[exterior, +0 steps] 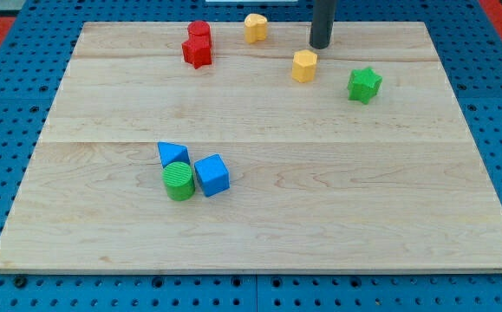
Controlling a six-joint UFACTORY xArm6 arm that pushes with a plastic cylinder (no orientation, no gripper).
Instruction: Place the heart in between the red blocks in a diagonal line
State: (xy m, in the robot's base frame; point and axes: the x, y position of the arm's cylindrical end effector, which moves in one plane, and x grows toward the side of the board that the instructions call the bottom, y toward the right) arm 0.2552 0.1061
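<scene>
Heart-shaped yellow block (pixel 255 27) sits near the board's top edge, just right of the two red blocks and apart from them. Those reds are touching: a red block (pixel 199 31), whose shape I cannot make out, sits at the very top, and a red star (pixel 197 52) is pressed in just below it.

My tip (pixel 321 45) is down on the wooden board (pixel 259 234) at the view's top, right of the heart with a clear gap between them. Just below my tip and a touch to the left is a yellow hexagonal block (pixel 304 65), near but not touching. I have no pincer on this rig, only the dark rod, so nothing is held and there is no opening to report.

Over to the right, a green star (pixel 364 85) stands alone. Down in the lower left, three blocks huddle together: a blue triangle (pixel 172 153), a green cylinder (pixel 179 181) below it and a blue cube (pixel 211 174) to its right, all touching or nearly so.

No writing, brand or label reads anywhere on the blocks or the board.
</scene>
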